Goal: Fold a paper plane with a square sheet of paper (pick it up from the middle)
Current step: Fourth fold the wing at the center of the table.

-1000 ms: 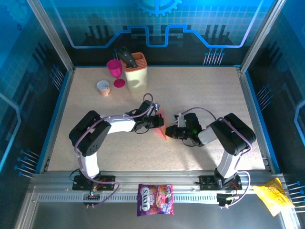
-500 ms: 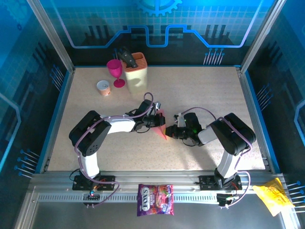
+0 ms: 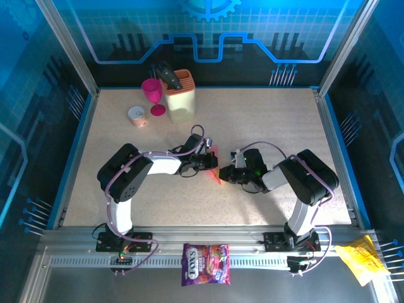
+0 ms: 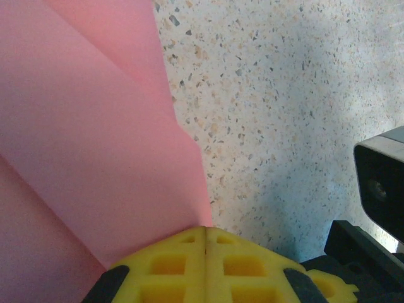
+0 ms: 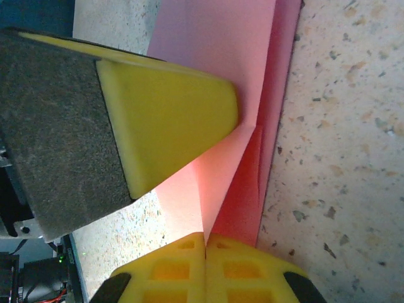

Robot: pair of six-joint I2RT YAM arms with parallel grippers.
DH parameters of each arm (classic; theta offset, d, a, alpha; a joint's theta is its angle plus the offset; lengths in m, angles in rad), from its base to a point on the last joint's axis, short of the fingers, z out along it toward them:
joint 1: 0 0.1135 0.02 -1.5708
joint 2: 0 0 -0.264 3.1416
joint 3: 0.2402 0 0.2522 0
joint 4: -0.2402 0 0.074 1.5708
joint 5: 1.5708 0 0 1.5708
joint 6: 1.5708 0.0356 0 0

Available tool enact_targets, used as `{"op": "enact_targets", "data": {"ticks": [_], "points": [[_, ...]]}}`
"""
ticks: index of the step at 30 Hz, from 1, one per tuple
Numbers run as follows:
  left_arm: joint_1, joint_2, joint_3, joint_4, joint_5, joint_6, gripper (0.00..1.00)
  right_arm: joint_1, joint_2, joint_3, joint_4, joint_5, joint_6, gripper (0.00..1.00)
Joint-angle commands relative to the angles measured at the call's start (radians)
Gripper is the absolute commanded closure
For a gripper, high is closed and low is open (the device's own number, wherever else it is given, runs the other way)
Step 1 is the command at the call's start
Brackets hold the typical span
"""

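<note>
The pink-red sheet of paper [image 3: 216, 165], folded into a narrow layered shape like a paper plane, stands on edge at the table's middle between both grippers. My left gripper [image 3: 211, 160] is shut, and its yellow pads [image 4: 183, 252] pinch the paper's [image 4: 95, 158] edge. My right gripper [image 3: 223, 174] is shut on a lengthwise fold of the paper [image 5: 252, 76], which runs into the seam of its pads [image 5: 240, 265]. The left gripper's yellow finger [image 5: 164, 120] presses against the paper from the left in the right wrist view.
A beige knife block [image 3: 180, 96], a magenta goblet [image 3: 152, 95] and a small cup [image 3: 137, 115] stand at the back left. A purple candy bag [image 3: 206, 264] and a yellow wrapper [image 3: 361, 260] lie on the near rail. The right wrist's camera housing [image 4: 382, 189] sits close to the left gripper.
The left arm's elbow has shifted a little to the right and the paper looks slightly narrower from above. Both grippers stay shut on the paper.
</note>
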Motion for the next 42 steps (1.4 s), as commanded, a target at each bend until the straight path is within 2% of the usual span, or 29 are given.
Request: {"op": "enact_targets", "data": {"ticks": [1, 23, 28, 34, 38, 42], "points": [[0.019, 0.023, 0.022, -0.009, -0.018, 0.036, 1.00, 0.012, 0.095, -0.034, -0.252, 0.089, -0.023, 1.00], [0.036, 0.025, -0.013, 0.003, -0.032, 0.044, 1.00, 0.016, 0.066, 0.002, -0.304, 0.073, -0.019, 1.00], [0.039, 0.028, -0.032, 0.006, -0.039, 0.050, 1.00, 0.016, -0.014, 0.028, -0.369, 0.060, -0.032, 0.85], [0.040, 0.026, -0.049, 0.011, -0.048, 0.054, 1.00, 0.000, -0.204, 0.065, -0.549, 0.099, -0.082, 0.63], [0.039, 0.018, -0.060, 0.015, -0.047, 0.051, 1.00, -0.019, -0.313, 0.081, -0.654, 0.129, -0.109, 0.64], [0.039, 0.013, -0.067, 0.017, -0.051, 0.047, 1.00, -0.010, -0.342, 0.125, -0.680, 0.109, -0.107, 0.81]]}}
